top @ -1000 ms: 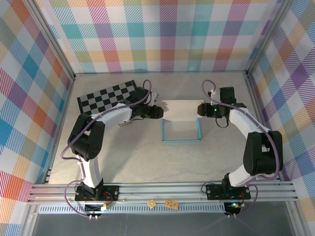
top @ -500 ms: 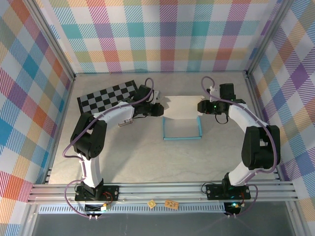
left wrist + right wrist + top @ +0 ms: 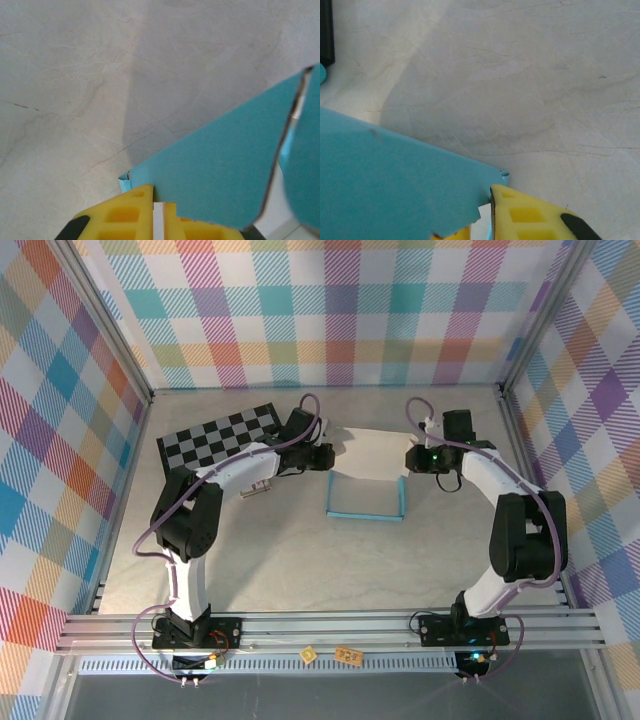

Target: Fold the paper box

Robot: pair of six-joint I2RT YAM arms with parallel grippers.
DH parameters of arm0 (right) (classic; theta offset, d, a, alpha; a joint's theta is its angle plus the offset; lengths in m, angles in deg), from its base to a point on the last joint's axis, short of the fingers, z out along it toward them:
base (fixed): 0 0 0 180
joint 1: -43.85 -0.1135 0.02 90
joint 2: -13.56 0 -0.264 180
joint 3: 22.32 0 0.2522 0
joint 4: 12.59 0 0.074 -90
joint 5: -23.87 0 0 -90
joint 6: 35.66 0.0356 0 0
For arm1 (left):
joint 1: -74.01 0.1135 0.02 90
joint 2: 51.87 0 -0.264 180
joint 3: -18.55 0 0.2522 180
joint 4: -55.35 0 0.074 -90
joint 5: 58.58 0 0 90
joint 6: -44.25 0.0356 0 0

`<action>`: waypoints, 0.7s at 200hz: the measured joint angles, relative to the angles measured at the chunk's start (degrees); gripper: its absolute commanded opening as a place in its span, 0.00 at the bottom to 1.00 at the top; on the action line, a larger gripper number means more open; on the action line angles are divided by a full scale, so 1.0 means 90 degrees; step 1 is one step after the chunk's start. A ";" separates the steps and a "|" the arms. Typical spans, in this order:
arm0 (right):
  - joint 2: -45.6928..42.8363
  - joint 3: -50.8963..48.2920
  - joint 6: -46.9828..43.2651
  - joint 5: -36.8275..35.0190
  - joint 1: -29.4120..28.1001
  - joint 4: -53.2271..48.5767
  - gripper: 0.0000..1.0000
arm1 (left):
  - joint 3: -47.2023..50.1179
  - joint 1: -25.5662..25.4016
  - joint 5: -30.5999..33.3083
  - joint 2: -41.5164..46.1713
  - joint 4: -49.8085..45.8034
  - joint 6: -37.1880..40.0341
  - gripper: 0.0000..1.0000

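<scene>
White-and-black arms carry looping purple cables and yellow tool fingers.

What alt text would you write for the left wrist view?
At the bottom edge, the yellow left end effector is shut on the corner of the turquoise box flap, which slants up to the right above a grey marbled table.

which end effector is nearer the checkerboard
Left. The left end effector sits just right of the checkerboard; the right end effector is farther right, across the paper box.
</scene>
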State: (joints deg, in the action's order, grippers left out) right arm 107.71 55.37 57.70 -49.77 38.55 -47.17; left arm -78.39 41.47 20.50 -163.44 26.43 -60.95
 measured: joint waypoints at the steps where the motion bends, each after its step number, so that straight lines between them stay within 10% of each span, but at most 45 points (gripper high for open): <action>1: 0.0007 0.0007 0.0012 -0.0022 -0.0012 0.0000 0.13 | -0.0002 0.0000 0.0007 -0.0002 -0.0002 0.0005 0.07; 140: 0.0423 0.0325 0.1477 -0.2181 -0.1202 0.1309 0.00 | -0.0265 0.0061 0.1229 -0.0231 0.0355 -0.0799 0.00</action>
State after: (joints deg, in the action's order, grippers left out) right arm 111.52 58.29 70.99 -69.40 27.73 -35.39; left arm -80.77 42.02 31.56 -165.52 29.62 -68.14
